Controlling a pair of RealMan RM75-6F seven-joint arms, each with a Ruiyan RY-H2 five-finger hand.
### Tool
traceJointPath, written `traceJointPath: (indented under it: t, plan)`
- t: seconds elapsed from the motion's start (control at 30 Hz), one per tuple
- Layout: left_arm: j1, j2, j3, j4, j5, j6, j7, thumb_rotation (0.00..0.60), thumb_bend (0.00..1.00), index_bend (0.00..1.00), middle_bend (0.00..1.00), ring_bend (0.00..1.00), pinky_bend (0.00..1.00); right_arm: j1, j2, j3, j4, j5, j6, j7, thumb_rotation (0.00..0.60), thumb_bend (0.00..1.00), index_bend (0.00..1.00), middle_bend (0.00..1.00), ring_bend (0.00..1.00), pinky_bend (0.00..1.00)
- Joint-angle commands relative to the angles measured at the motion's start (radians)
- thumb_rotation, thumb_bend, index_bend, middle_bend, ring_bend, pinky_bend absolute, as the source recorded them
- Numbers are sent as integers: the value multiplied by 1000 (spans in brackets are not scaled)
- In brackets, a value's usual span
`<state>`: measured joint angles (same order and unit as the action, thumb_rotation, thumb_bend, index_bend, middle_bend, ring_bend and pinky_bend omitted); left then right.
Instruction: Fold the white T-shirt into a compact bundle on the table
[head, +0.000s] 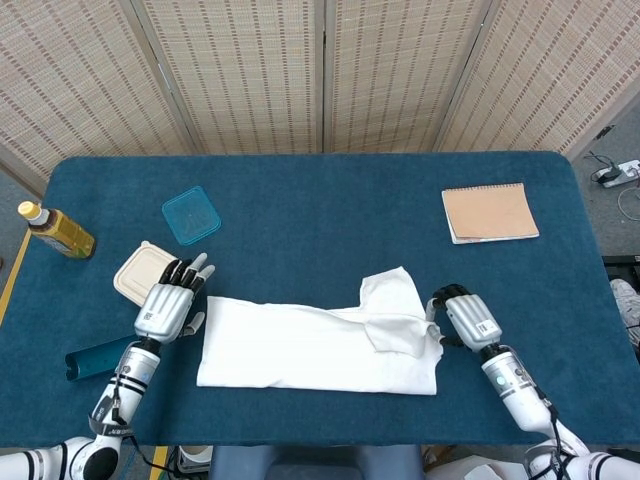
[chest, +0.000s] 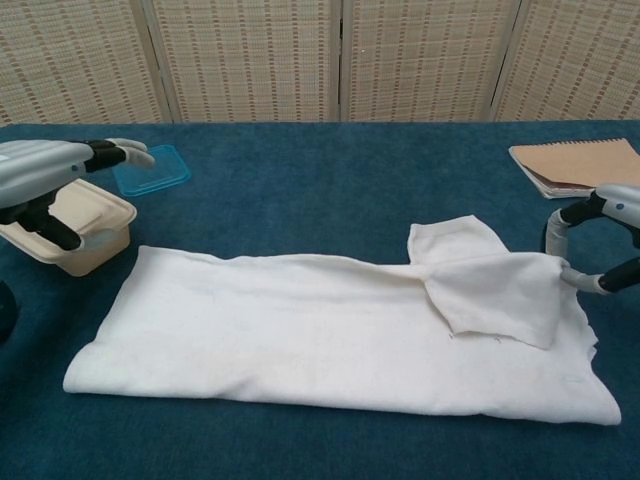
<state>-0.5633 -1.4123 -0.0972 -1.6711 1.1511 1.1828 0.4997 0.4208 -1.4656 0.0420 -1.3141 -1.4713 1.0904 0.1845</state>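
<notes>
The white T-shirt (head: 310, 345) lies as a long folded band along the table's front, one sleeve (head: 392, 288) sticking out toward the back. In the chest view the T-shirt (chest: 320, 340) has a flap doubled over at its right end. My left hand (head: 170, 302) hovers just left of the shirt's left end with fingers spread and nothing in it; the chest view shows this left hand (chest: 50, 175) raised above the table. My right hand (head: 463, 317) has its fingers curled on the shirt's right edge, and in the chest view the right hand (chest: 598, 245) pinches the flap's corner.
A beige lidded box (head: 142, 272) sits right behind my left hand, with a teal lid (head: 191, 214) farther back. A teal tube (head: 95, 358) lies front left and a tea bottle (head: 58, 230) at the left edge. A brown notebook (head: 489, 212) lies back right.
</notes>
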Motion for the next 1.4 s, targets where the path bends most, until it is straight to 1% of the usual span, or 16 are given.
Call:
traceJointPath:
  t: [0.03, 0.1, 0.17, 0.3, 0.37, 0.47, 0.53, 0.57, 0.63, 0.73, 0.83, 1.03, 1.2, 1.4]
  plan:
    - [25, 35, 10, -51, 24, 26, -19, 600, 377, 0, 0, 0, 0, 7, -5, 8, 4, 25, -22, -35, 600, 292, 214, 215, 149, 92]
    - [37, 52, 15, -77, 35, 37, -31, 600, 376, 0, 0, 0, 0, 9, -3, 12, -2, 36, -28, -48, 600, 260, 88, 171, 119, 76]
    - [52, 74, 23, -107, 45, 47, -47, 600, 368, 0, 0, 0, 0, 10, 4, 12, -12, 42, -34, -58, 600, 234, 11, 135, 91, 61]
    - [79, 111, 36, -146, 65, 65, -76, 600, 361, 0, 0, 0, 0, 10, 20, -3, -17, 19, -25, -83, 600, 204, 0, 86, 56, 38]
    - [91, 129, 41, -161, 73, 72, -90, 600, 361, 0, 0, 0, 0, 7, 29, -16, -15, -12, -5, -91, 600, 198, 0, 81, 51, 32]
    - [107, 151, 47, -181, 81, 79, -113, 600, 361, 0, 0, 0, 0, -3, 37, -44, 6, -86, 56, -90, 600, 192, 0, 83, 50, 31]
    - [118, 163, 52, -188, 90, 85, -123, 600, 361, 0, 0, 0, 0, -10, 41, -66, 27, -137, 97, -87, 600, 191, 26, 100, 50, 31]
    - [122, 166, 55, -190, 93, 87, -126, 600, 361, 0, 0, 0, 0, -14, 41, -74, 37, -152, 110, -88, 600, 191, 64, 114, 50, 31]
    - [129, 173, 58, -194, 99, 89, -135, 600, 361, 0, 0, 0, 0, -17, 41, -93, 55, -180, 123, -81, 600, 191, 173, 147, 50, 31]
    - [139, 178, 58, -199, 101, 91, -149, 600, 361, 0, 0, 0, 0, -16, 36, -111, 74, -202, 125, -77, 600, 191, 272, 176, 50, 31]
    - [147, 180, 60, -200, 106, 93, -159, 600, 360, 0, 0, 0, 0, -14, 25, -118, 91, -208, 119, -79, 600, 192, 347, 197, 50, 31]
    - [163, 186, 62, -198, 112, 97, -171, 600, 361, 0, 0, 0, 0, -2, -9, -119, 125, -215, 105, -84, 600, 193, 409, 222, 61, 31]
    - [172, 190, 60, -196, 114, 98, -182, 600, 360, 0, 0, 0, 0, 7, -23, -120, 141, -220, 98, -93, 600, 196, 429, 237, 70, 31]
    - [181, 195, 57, -194, 120, 97, -200, 600, 360, 0, 0, 0, 0, 25, -56, -121, 171, -239, 92, -119, 600, 242, 476, 262, 90, 31]
